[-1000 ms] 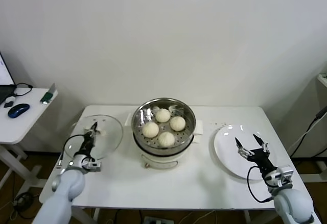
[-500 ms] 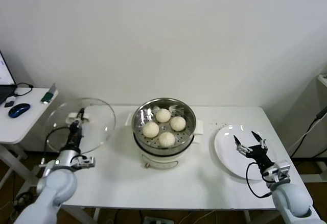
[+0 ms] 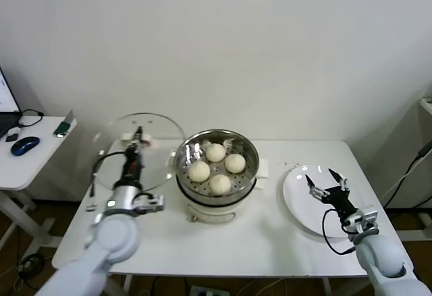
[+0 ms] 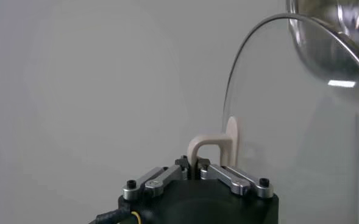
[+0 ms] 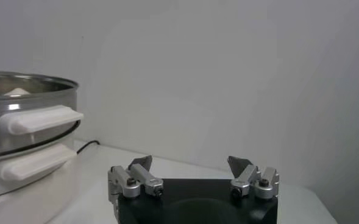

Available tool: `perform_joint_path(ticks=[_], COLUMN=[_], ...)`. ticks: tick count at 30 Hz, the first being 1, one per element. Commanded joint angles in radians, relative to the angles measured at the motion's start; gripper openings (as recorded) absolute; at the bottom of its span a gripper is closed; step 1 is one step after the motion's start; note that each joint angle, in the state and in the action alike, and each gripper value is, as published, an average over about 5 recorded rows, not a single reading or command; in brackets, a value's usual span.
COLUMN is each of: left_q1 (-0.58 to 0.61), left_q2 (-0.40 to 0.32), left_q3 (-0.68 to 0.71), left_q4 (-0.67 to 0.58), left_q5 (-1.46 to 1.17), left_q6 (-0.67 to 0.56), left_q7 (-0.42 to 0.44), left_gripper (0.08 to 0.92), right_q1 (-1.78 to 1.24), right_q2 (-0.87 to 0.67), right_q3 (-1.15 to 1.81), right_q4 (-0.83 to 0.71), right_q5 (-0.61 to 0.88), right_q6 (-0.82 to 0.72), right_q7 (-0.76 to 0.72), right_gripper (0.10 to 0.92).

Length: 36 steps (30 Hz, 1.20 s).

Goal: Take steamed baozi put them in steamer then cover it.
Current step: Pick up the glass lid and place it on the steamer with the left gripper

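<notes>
Gripping the cover (image 3: 137, 149), left claw (image 3: 138, 135) hangs beside the steamer (image 3: 216, 174).

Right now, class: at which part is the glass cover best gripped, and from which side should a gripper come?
Grip the cover by its cream-white handle at the centre, coming from the outer face. It is a raised loop that fingers can close across, while the glass is wide, thin and smooth. The left gripper holds it exactly there, cover lifted and tilted beside the steamer. The right gripper waits open over the plate.
</notes>
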Motion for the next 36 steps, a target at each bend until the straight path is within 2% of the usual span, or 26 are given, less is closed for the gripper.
perform_joint_path(ticks=[1,5,7,14,25,36], left_q1=[-0.243,-0.253,-0.261,-0.278,-0.27,-0.261], left_q2=[-0.295,-0.417,-0.456,-0.534,-0.519,-0.482], left_q3=[0.344,0.368,0.375,0.372,0.331,0.297], left_q4=[0.101,0.195,0.235,0.328,0.393,0.388], left_q5=[0.176,0.209,0.222,0.238,0.236,0.237], left_q6=[0.12,0.12,0.12,0.12,0.12,0.12], left_q7=[0.178,0.19,0.189,0.185,0.18,0.177], left_gripper=[0.155,0.155,0.155,0.155,0.155,0.155], right_q1=[0.017,0.013,0.01,-0.003,-0.007,-0.001], right_q2=[0.003,0.005,0.004,0.008,0.015,0.021], right_q3=[0.0,0.013,0.018,0.036,0.043,0.039], right_q4=[-0.026,-0.033,-0.035,-0.039,-0.044,-0.05], right_q5=[-0.009,-0.011,-0.012,-0.016,-0.025,-0.035], right_q6=[0.009,0.015,0.017,0.027,0.036,0.038], right_q7=[-0.008,-0.011,-0.012,-0.016,-0.022,-0.026], right_gripper=[0.823,0.823,0.823,0.823,0.823,0.823])
